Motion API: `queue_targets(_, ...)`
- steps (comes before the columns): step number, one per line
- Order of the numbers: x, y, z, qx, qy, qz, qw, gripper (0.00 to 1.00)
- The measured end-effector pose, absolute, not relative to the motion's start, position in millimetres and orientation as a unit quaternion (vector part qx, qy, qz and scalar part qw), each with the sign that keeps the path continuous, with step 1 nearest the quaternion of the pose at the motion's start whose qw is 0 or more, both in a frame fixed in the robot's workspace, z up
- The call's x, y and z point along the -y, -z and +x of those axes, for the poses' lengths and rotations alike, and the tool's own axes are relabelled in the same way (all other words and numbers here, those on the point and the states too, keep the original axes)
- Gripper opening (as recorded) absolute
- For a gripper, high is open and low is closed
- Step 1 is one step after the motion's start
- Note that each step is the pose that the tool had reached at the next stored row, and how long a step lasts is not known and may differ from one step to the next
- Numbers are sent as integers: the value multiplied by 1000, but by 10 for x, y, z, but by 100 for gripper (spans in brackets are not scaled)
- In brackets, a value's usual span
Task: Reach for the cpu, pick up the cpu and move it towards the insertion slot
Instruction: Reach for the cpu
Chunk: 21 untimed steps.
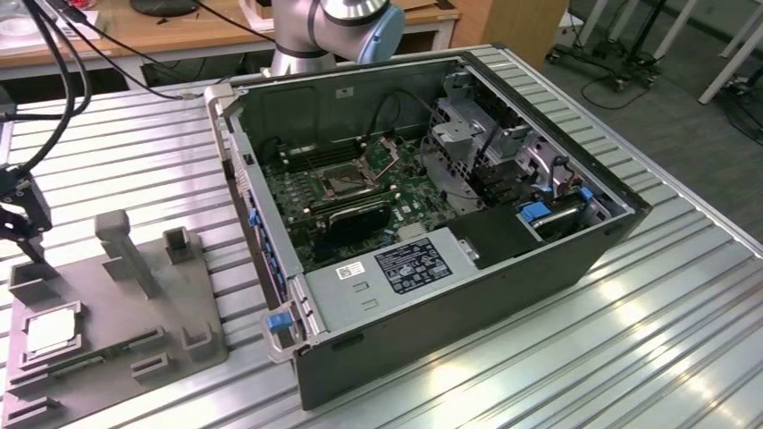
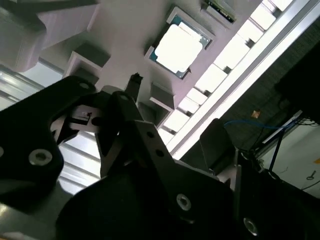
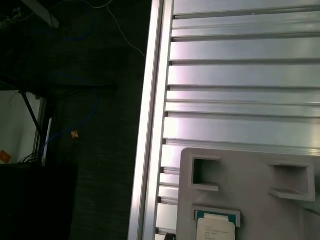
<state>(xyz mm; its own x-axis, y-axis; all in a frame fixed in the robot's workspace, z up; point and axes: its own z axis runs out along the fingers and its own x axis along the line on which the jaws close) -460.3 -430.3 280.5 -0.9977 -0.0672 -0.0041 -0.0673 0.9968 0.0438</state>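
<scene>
End effector [image 1: 27, 239] hung over grey tray [image 1: 179, 304], grip open. The cpu [image 1: 50, 331] lay in the tray at its nine o'clock in the exterior view, print illegible.

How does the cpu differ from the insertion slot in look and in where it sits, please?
The cpu shows a pale silvery top; the insertion slot is dark inside a silvery bracket. The cpu lies in the grey tray at the exterior view's left; the insertion slot sits in the green board inside the open computer case. Both are square.
</scene>
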Motion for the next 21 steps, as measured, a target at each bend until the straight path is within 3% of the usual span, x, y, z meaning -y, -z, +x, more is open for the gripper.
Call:
queue_targets(1, 4320, -2787, -4603, -999, -22, -34, 1, 78)
queue_targets(21, 4411, -2440, -4603, -999, -34, -18, 2, 78)
